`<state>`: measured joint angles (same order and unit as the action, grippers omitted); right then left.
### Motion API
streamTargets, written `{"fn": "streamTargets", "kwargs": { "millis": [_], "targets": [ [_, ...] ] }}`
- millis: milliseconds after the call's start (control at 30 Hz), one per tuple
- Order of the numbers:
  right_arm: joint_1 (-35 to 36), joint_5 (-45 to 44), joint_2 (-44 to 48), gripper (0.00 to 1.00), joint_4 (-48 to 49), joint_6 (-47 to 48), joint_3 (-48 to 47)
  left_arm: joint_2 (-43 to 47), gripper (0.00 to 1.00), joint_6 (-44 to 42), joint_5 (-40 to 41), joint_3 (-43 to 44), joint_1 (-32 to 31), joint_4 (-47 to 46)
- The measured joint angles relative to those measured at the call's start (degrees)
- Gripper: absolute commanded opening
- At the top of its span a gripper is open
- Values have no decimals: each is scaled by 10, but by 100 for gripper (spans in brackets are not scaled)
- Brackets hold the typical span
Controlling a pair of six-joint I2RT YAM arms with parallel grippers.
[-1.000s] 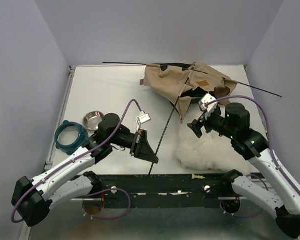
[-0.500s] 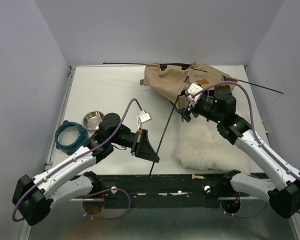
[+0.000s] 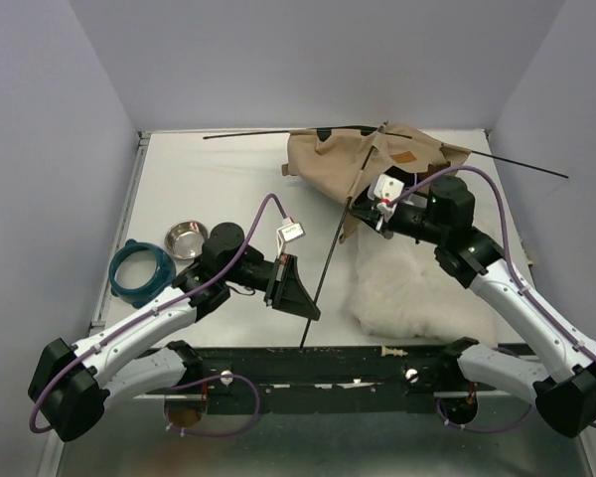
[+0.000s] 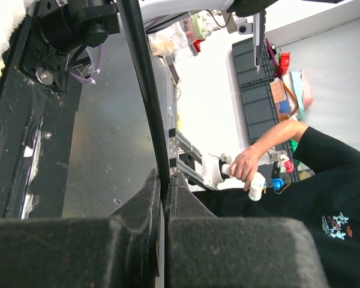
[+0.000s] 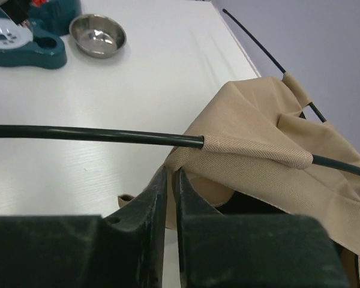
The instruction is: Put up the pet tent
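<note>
Tan pet tent (image 3: 333,164) slumps at the worktop's far right. Left jaws clamp its black pole (image 3: 324,260); right jaws pinch fabric by the sleeve (image 5: 258,155). Threading step: next, push the pole through.

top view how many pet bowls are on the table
2. A steel bowl sits at the table's left side; a teal bowl is beside it, nearer the left edge. The tent or cushion could hide another.

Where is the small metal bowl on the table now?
In the top view the metal bowl sits on the left side of the table, next to the teal feeder.
</note>
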<state>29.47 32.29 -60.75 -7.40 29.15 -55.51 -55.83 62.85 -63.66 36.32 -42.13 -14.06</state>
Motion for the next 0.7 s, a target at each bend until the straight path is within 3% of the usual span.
{"fn": "streamTargets", "kwargs": {
  "millis": [167, 400, 700],
  "targets": [
    [-14, 1, 36, 1, -24, -1, 2, 0, 0, -3, 0, 0, 0, -4],
    [-34, 43, 50, 1, -59, 13, 2, -10, 0, -12, 1, 10, 0, -8],
    [-44, 69, 80, 1, -65, 12, 12, -124, 0, -28, 10, 109, -8, -14]
  ]
}}
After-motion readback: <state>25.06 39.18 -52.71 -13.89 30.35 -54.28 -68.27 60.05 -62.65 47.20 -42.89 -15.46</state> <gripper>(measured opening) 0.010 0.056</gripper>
